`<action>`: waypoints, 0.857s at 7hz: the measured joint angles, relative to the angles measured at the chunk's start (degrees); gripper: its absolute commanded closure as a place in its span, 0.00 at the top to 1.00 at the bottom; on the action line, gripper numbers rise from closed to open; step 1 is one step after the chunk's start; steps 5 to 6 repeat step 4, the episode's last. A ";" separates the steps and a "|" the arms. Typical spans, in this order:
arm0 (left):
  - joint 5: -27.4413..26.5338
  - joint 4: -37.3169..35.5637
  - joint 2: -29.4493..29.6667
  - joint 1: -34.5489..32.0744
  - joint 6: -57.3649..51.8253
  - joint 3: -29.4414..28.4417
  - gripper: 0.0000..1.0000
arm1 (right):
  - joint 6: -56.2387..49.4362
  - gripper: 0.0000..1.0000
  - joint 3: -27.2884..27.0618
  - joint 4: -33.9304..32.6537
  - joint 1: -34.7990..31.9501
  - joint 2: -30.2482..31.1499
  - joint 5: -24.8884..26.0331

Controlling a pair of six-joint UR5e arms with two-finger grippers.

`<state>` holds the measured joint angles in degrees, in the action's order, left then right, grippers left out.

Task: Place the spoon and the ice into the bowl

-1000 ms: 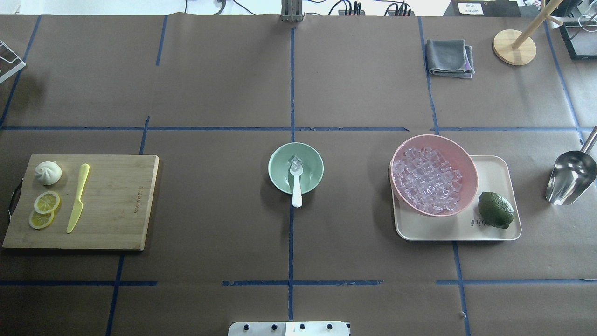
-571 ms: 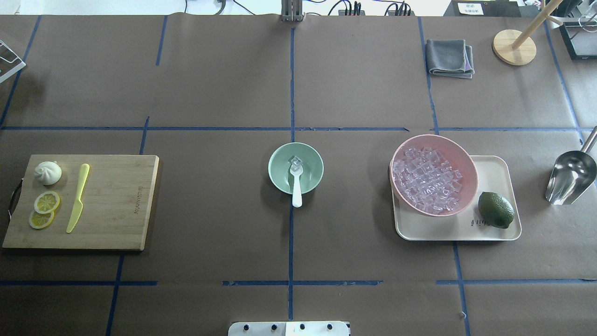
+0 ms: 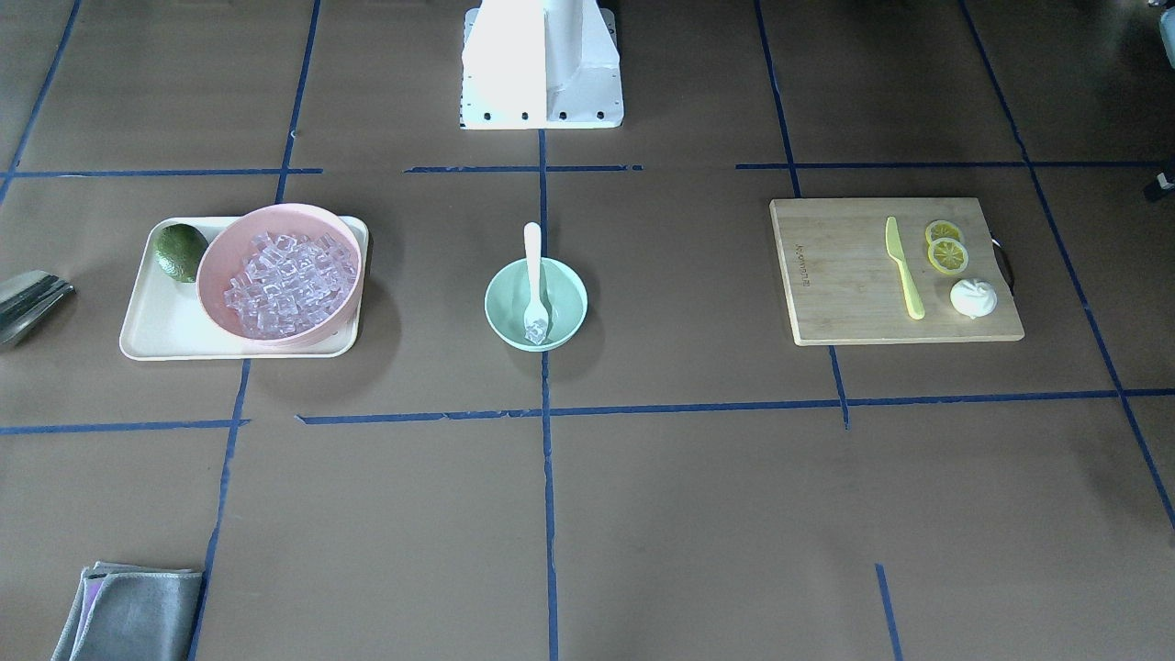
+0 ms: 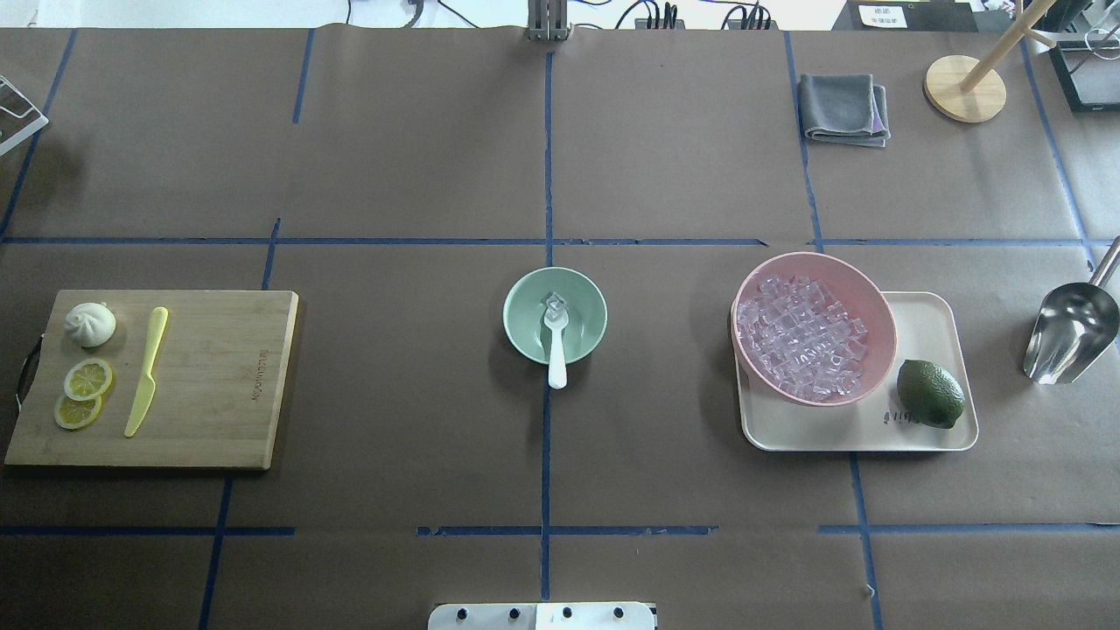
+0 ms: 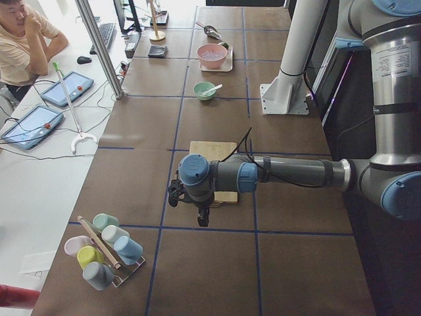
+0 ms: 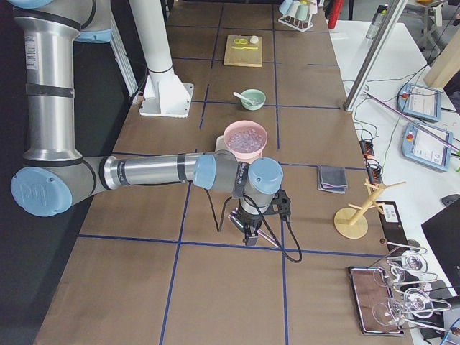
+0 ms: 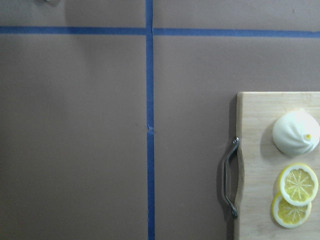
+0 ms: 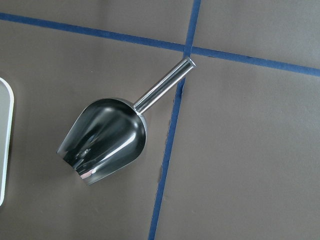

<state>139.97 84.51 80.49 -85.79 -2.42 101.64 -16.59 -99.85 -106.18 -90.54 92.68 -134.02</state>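
The mint-green bowl (image 4: pixel 555 315) stands at the table's middle, also in the front view (image 3: pixel 536 304). The white spoon (image 4: pixel 556 346) lies with its scoop inside the bowl and its handle over the rim toward the robot. One clear ice cube (image 4: pixel 555 304) sits in the bowl at the spoon's scoop. My left gripper (image 5: pixel 200 216) hangs beyond the cutting board at the table's left end, and my right gripper (image 6: pixel 248 233) hangs over the right end. Each shows only in a side view, so I cannot tell if they are open or shut.
A pink bowl (image 4: pixel 814 328) full of ice cubes and an avocado (image 4: pixel 930 394) sit on a cream tray (image 4: pixel 927 332). A metal scoop (image 4: pixel 1072 332) lies right of it. The cutting board (image 4: pixel 219 376) holds a knife (image 4: pixel 146 371), bun (image 4: pixel 90 324) and lemon slices (image 4: pixel 87 379).
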 measured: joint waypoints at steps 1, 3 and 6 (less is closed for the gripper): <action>-0.33 -2.40 0.11 -0.33 -2.86 -0.15 1.00 | 0.04 0.99 0.05 0.00 0.00 -0.02 0.04; -1.03 -3.75 0.11 -0.54 -4.53 -0.37 1.00 | 0.12 0.99 -0.02 0.00 0.01 -0.10 0.13; -1.19 -3.89 0.06 -0.55 -4.75 -0.11 1.00 | 0.17 0.99 -0.05 0.01 0.01 -0.12 0.13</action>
